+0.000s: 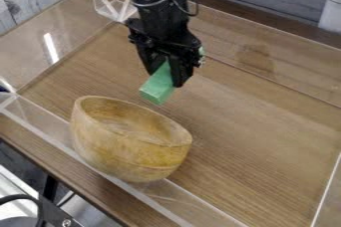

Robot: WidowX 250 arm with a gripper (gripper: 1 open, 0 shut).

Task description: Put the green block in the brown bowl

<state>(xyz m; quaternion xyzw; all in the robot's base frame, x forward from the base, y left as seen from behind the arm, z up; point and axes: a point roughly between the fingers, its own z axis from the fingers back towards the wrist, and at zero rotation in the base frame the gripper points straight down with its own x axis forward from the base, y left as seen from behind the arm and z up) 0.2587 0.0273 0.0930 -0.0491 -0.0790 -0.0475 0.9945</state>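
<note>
My black gripper points down over the middle of the wooden table, shut on the upper end of the green block. The block hangs tilted in the air, its lower end just above and behind the far rim of the brown bowl. The bowl is wide, light-brown and wooden, with nothing in it, and sits at the near left of the table.
Clear acrylic walls ring the wooden tabletop, with a low front wall just before the bowl. A small clear bracket stands at the back behind the arm. Open wood lies to the right of the bowl.
</note>
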